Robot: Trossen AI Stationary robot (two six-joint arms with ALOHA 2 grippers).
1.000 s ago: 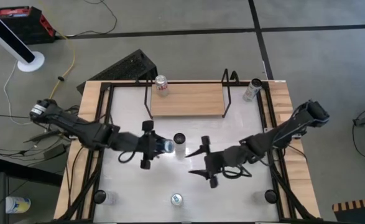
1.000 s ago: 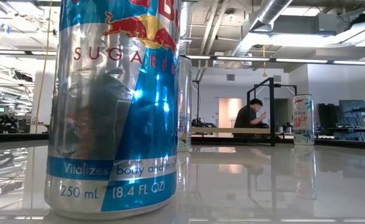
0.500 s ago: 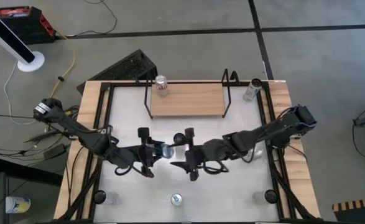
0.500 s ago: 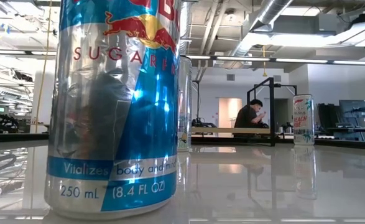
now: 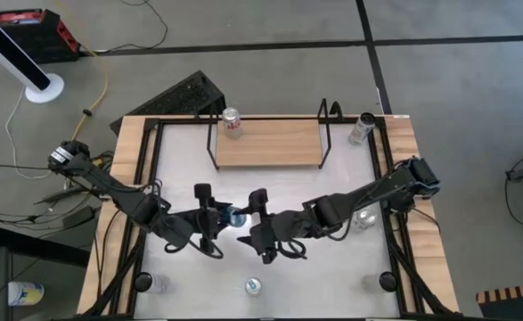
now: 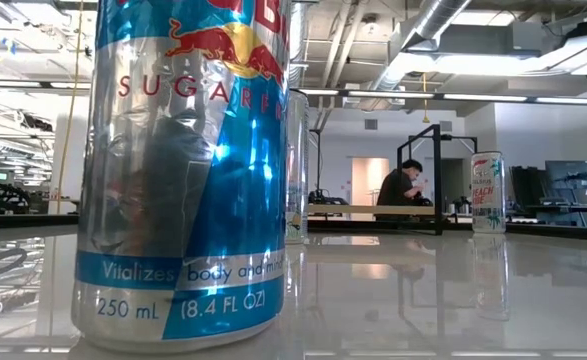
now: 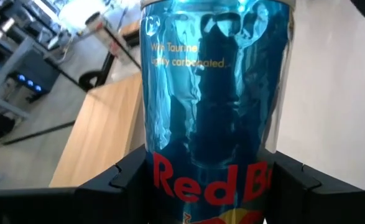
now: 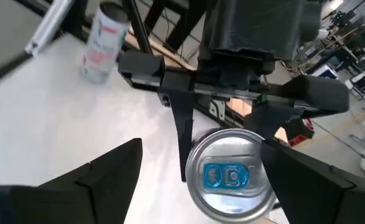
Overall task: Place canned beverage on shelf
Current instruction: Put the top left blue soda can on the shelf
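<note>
A blue and silver canned beverage hangs over the middle of the white table, with my left gripper shut on it. It lies about level, and its top with the blue tab faces my right gripper. That gripper is open, and its fingers stand on either side of the can's top end without touching it. The shelf, a light-wood board in a black wire frame, stands at the far middle of the table. A red and silver can stands upright on the shelf's left end. My left gripper pinches the can's round side wall between its two fingers, at the red lettering on the part nearer the wrist. The fingers come about level from the table's left and lie along the can. The can juts out past them, lifted clear of the table.
More cans stand about the table: one at the far right corner, one at the near edge, which fills the low view, and another behind it. A black frame rims the tabletop. A person sits far off.
My right gripper has moved toward the table's left and has rolled somewhat. It now stands at the top end of the held can. My left gripper has shifted a little toward the near edge with the can, which stays clear of the table.
</note>
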